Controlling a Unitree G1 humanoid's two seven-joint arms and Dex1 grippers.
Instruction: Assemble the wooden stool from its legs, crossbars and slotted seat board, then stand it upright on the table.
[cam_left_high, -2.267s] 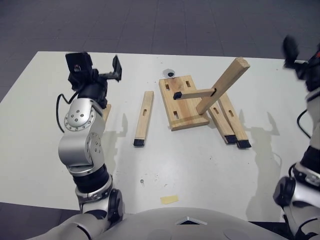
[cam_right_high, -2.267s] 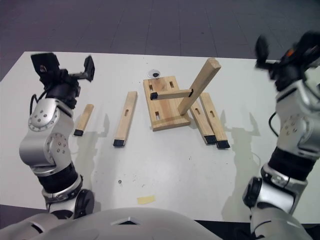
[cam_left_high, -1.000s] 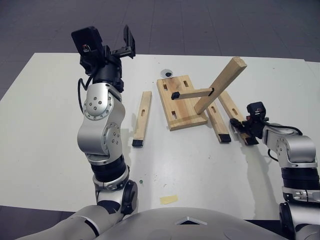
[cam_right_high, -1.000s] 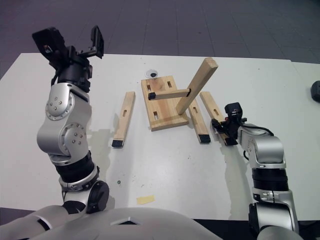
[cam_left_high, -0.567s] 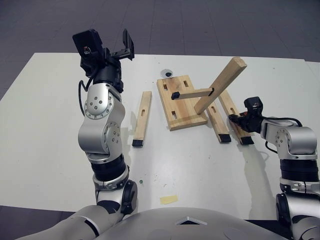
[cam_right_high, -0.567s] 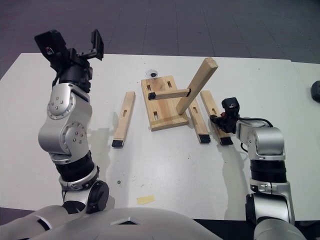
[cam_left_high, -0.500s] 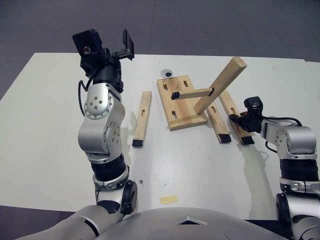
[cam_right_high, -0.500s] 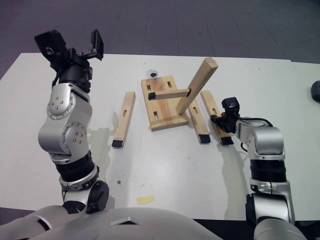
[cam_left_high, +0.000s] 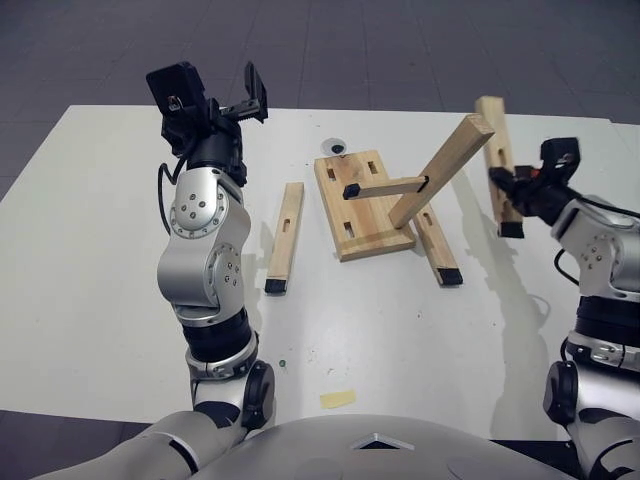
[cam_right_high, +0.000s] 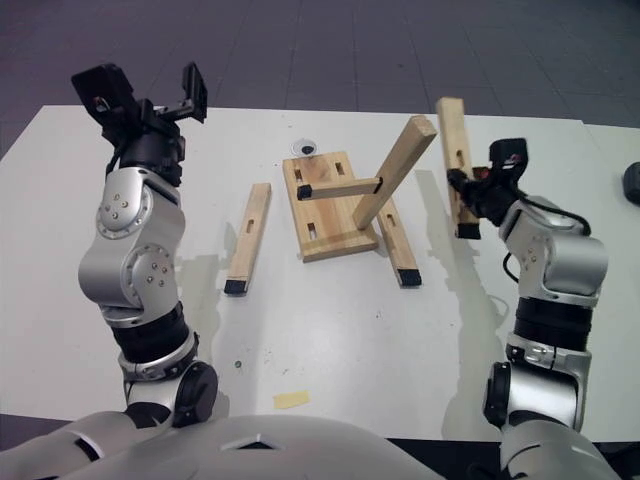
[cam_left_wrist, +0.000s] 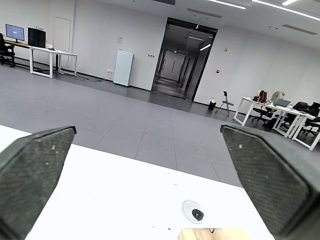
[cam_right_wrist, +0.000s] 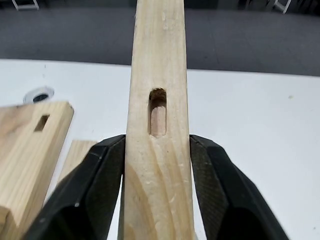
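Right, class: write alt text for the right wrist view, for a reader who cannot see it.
The right gripper clamps a wooden leg with an oblong slot above the white table. Another slotted wooden piece is beside it.

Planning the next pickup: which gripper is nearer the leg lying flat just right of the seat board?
Right. The right gripper, shut on a lifted leg, hovers just right of that flat leg; the left gripper is raised well to the left of the seat board.
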